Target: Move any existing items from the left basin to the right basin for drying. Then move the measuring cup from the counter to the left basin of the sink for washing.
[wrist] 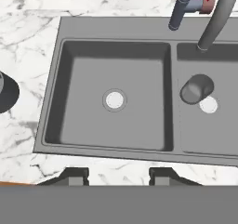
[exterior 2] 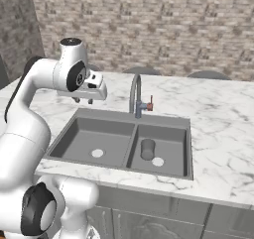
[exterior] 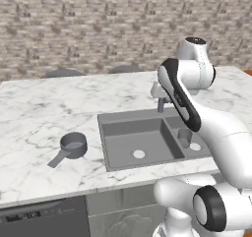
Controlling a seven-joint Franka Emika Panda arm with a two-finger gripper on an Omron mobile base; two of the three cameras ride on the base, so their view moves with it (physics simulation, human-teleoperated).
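Note:
The measuring cup (exterior: 74, 145), dark grey with a flat handle pointing to the front left, stands on the white marble counter (exterior: 44, 113) left of the sink (exterior: 104, 137); its rim also shows at the hand view's left edge (wrist: 7, 94). The wide left basin (exterior: 123, 143) (wrist: 139, 79) holds nothing but its pale drain (wrist: 115, 100). A grey cylindrical cup (exterior: 184, 136) (exterior 2: 147, 149) (wrist: 196, 88) lies in the narrow right basin (exterior 2: 171, 136) by that drain. My gripper (exterior 2: 83, 101) (wrist: 118, 176) hangs open and empty, high above the sink's left side.
The curved gooseneck faucet (exterior 2: 134, 91) (wrist: 216, 18) rises behind the divider between the basins, with a small red-tipped handle (exterior 2: 150, 103). A brick wall (exterior: 98, 24) stands beyond the counter. Three dark chair backs (exterior 2: 208, 75) peek over the far edge.

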